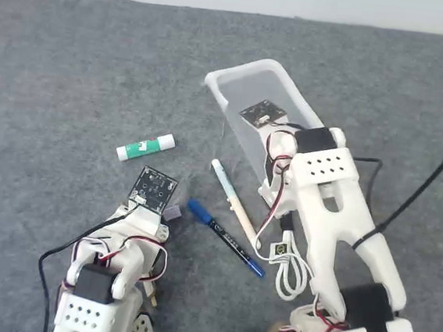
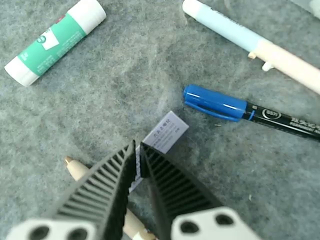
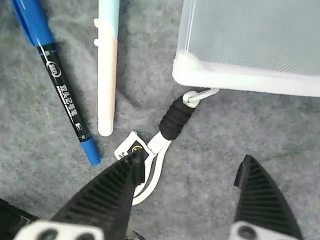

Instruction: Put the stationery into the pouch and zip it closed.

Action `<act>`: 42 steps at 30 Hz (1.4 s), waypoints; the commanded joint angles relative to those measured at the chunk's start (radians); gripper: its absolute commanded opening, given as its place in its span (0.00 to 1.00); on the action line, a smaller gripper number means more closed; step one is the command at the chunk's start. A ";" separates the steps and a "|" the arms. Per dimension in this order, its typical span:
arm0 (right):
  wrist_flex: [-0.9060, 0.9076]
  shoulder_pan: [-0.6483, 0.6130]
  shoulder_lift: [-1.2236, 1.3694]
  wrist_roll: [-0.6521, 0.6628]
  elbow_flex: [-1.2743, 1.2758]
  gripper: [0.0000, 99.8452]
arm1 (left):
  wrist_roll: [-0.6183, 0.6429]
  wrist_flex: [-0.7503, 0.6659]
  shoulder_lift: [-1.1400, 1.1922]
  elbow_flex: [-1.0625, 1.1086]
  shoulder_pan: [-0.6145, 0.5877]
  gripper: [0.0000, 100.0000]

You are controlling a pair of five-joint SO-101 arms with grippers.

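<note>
Translucent plastic, the pouch (image 1: 249, 78) lies at one o'clock of the table's middle. It looks light and floppy, so take its stiff rim. The right gripper (image 3: 192, 160) gapes over its cord (image 3: 175, 117). At the pouch's seven o'clock lie the blue pen (image 1: 225, 237) and the pale pen (image 1: 229, 192) — slick, rigid, best gripped mid-barrel. The left gripper (image 2: 137, 150), closed and seemingly empty, hangs over the eraser (image 2: 167, 131).

Glue stick (image 1: 145, 147) left of pouch (image 1: 249, 78), pen (image 1: 230, 194) beside marker (image 1: 222, 237), eraser (image 2: 166, 132) perhaps touching left pincer (image 2: 137, 146)

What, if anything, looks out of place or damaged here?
Nothing stands out. The glue stick, blue marker, pastel pen and eraser lie loose on the mat beside the pouch, none visibly damaged.
</note>
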 commanded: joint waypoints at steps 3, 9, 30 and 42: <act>-0.051 -0.004 -0.056 -0.098 0.028 0.27 | 0.000 0.005 -0.015 -0.015 -0.002 0.01; -0.180 -0.033 -0.056 -0.109 0.176 0.27 | 0.000 0.005 -0.015 -0.015 -0.002 0.01; -0.486 -0.005 0.117 -0.109 0.348 0.18 | 0.000 0.005 -0.015 -0.015 -0.002 0.01; -0.473 0.019 0.018 -0.092 0.365 0.01 | 0.000 0.005 -0.015 -0.015 -0.002 0.01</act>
